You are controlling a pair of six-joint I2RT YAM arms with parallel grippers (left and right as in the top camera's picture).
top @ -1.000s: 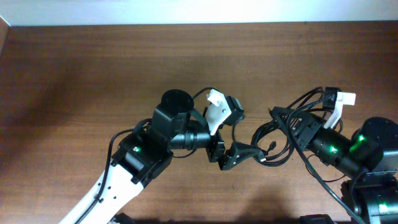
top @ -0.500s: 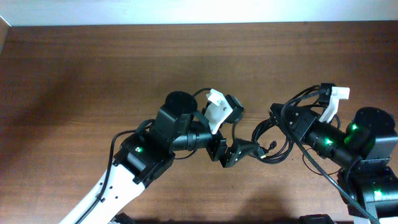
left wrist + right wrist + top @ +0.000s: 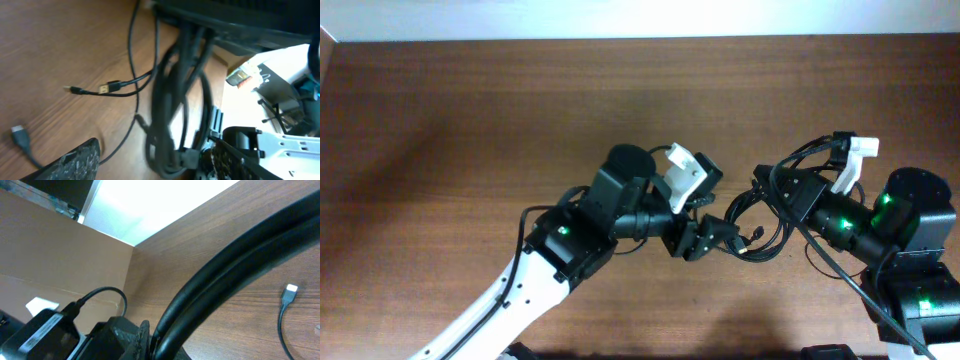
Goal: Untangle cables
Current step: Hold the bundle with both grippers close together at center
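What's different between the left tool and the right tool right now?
The left tool has its jaws standing apart, with the cables bundled between them and seemingly not clamped, while the right tool is shut on the cables. Seen from overhead, the left tool meets the tangle at its left end and the right tool meets it at its right end. Both are black, two-fingered, and at the same tangle.

Blk arms w/ green LEDs

No writing is legible anywhere; the label is too blurred to read.
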